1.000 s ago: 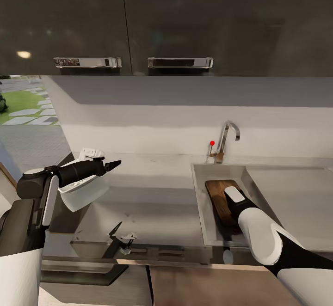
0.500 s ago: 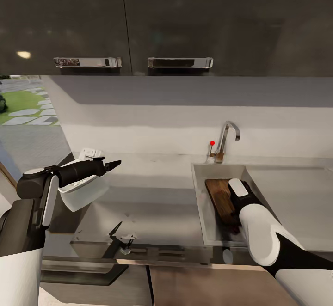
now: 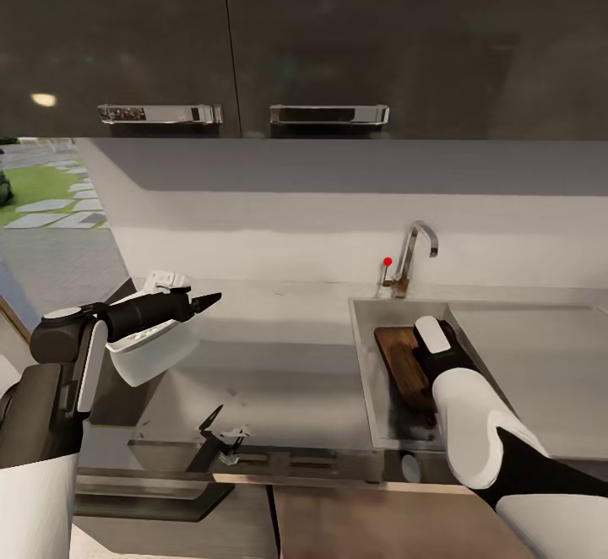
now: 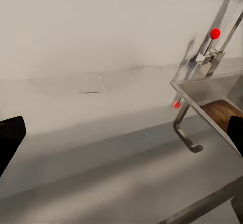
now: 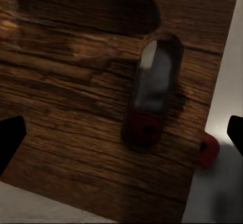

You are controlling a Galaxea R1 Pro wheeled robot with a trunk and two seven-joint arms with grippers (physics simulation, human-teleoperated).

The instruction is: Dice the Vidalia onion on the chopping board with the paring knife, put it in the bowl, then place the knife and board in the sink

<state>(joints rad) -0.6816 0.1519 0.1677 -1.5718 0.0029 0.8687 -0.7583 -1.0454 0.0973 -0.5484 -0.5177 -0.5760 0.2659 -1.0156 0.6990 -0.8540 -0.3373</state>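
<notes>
The brown chopping board (image 3: pixel 399 363) lies inside the grey sink (image 3: pixel 364 327), slot handle (image 5: pixel 152 77) toward my right arm (image 3: pixel 439 348). My right gripper (image 5: pixel 121 135) hovers open just above the board's slot end, touching nothing. Something red (image 5: pixel 144 127) shows through the slot, and a red tip (image 5: pixel 207 150) sticks out past the board's edge; it looks like the paring knife's handle lying under the board. My left gripper (image 3: pixel 204 299) hangs open above the bare countertop to the right of the white bowl (image 3: pixel 152 352). The bowl's inside is hidden.
A chrome tap (image 3: pixel 415 248) with a red knob (image 3: pixel 388 261) stands behind the sink. The flat drainboard (image 3: pixel 540 356) stretches to the right. Dark wall cabinets (image 3: pixel 253 35) hang overhead. The counter's front edge (image 3: pixel 295 462) runs just before my trunk.
My right arm has drawn back over the board toward the tap, away from the sink's front wall. Board, bowl and left arm have stayed put.
</notes>
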